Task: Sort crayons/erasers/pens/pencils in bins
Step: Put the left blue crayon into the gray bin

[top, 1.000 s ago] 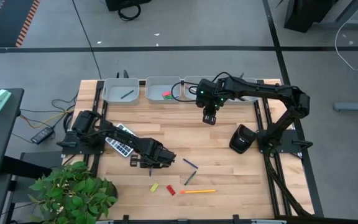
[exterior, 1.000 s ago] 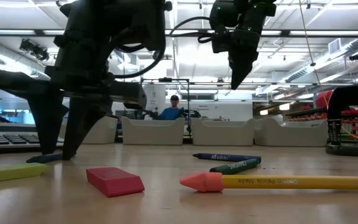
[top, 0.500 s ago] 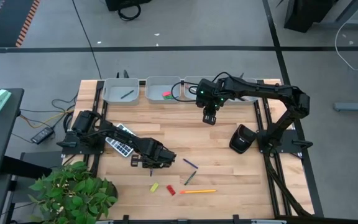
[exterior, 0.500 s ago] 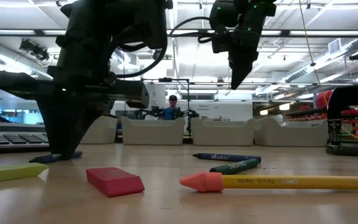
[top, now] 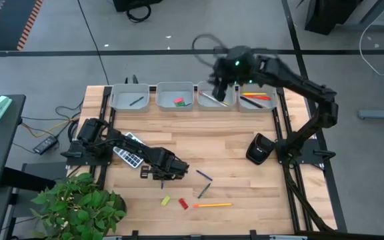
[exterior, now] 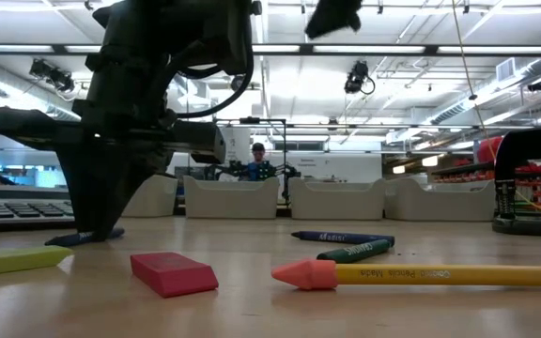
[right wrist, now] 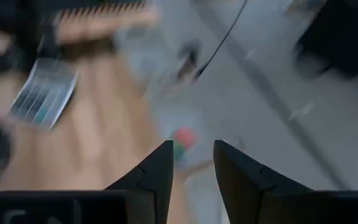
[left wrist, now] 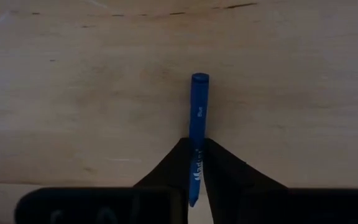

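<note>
My left gripper (top: 160, 175) points down at the table's near left, beside the grey calculator (top: 129, 153), and is shut on a blue crayon (left wrist: 198, 106). My right gripper (top: 220, 85) is blurred, raised over the four grey bins (top: 176, 88) at the far edge. It is open (right wrist: 193, 168) and holds nothing. A yellow eraser (top: 166, 200), a red eraser (exterior: 174, 272) and a long pencil with a pink tip (exterior: 411, 274) lie flat near the near edge. A green crayon (exterior: 364, 249) and a dark blue one (exterior: 341, 237) lie behind them. My left gripper pinches the blue crayon between its two fingers (left wrist: 229, 177), on the half toward its pointed end (left wrist: 197, 140). The fingers come from above, pointing down, one on each long side. The crayon lies flat on the wooden table (exterior: 90, 237).
A black desk item (top: 259, 148) stands at the right side of the table. The bins hold a dark pen (top: 137, 101), red and green erasers (top: 178, 101) and orange sticks (top: 257, 98). A potted plant (top: 79, 203) overhangs the near left corner. Bare wood lies mid-table.
My left gripper's fingers, standing apart around the blue crayon a second ago, have shut on it; the crayon has stayed on the table. My right gripper has swung quickly up and toward the far edge, from just in front of the bins to over them.
</note>
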`<state>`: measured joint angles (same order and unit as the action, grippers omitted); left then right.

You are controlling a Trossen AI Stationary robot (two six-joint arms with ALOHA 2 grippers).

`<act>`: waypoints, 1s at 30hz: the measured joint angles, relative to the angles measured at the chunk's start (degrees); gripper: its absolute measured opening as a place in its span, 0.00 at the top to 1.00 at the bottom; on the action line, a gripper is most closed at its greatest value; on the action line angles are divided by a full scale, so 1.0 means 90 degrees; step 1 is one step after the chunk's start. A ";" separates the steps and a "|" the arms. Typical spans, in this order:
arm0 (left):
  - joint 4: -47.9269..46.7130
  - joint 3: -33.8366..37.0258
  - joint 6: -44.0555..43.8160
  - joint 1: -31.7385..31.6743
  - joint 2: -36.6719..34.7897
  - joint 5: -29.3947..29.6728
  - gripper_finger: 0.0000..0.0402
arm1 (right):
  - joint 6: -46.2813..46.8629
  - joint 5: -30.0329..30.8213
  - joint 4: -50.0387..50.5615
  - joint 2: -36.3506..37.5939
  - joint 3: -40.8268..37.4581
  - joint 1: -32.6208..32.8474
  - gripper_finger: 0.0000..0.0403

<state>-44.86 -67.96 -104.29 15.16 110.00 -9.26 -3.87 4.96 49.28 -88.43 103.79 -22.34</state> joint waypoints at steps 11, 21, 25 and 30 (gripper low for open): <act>0.0007 0.0005 0.0203 -0.0005 0.0005 -0.0233 0.84 | -0.0197 -0.0111 0.0661 -0.0055 -0.0001 -0.0516 0.69; 0.0010 0.0005 0.0333 -0.0007 0.0005 -0.0392 0.85 | 0.0135 -0.0489 0.0968 -0.0074 -0.1021 -0.0540 0.69; 0.0010 0.0005 0.0385 -0.0007 0.0005 -0.0396 0.85 | 0.0287 -0.0610 0.1022 -0.0074 -0.1405 -0.0540 0.69; 0.0118 0.0011 0.0677 -0.0036 -0.0100 -0.0477 0.88 | 0.0423 -0.0902 0.1556 -0.0074 -0.1436 -0.0542 0.69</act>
<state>-43.80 -67.86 -98.19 14.84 109.10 -13.54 -0.06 -3.16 63.28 -89.10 90.87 -27.22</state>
